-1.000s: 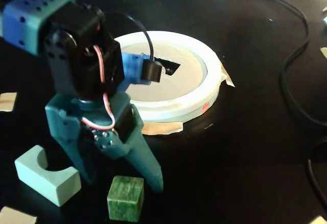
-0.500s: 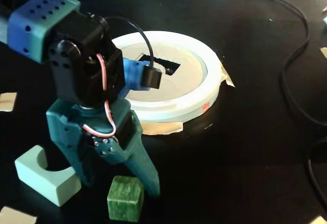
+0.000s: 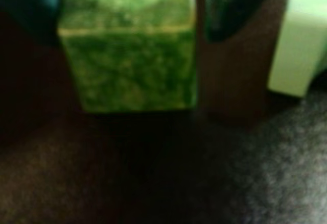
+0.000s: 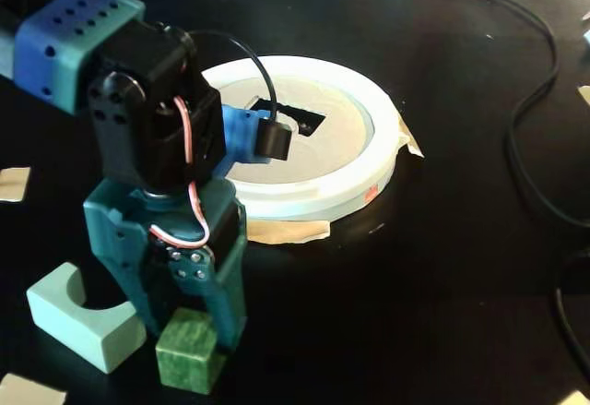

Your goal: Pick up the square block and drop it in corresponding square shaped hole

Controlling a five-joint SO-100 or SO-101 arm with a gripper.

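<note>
The gripper (image 4: 189,336) is pinching the block (image 4: 188,362) at the near left of the table (image 4: 433,285), not yet lifted, leaving the carry to the square hole (image 4: 304,122) in the far board (image 4: 350,160).

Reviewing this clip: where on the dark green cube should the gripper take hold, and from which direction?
Probably best from above, closing on two opposite flat side faces of the square block. It rests flat on the black table, so its sides are parallel and upright. The gripper already stands over it, a finger on either side in the wrist view. The pale notched block sits close by, leaving little room on that side.
</note>
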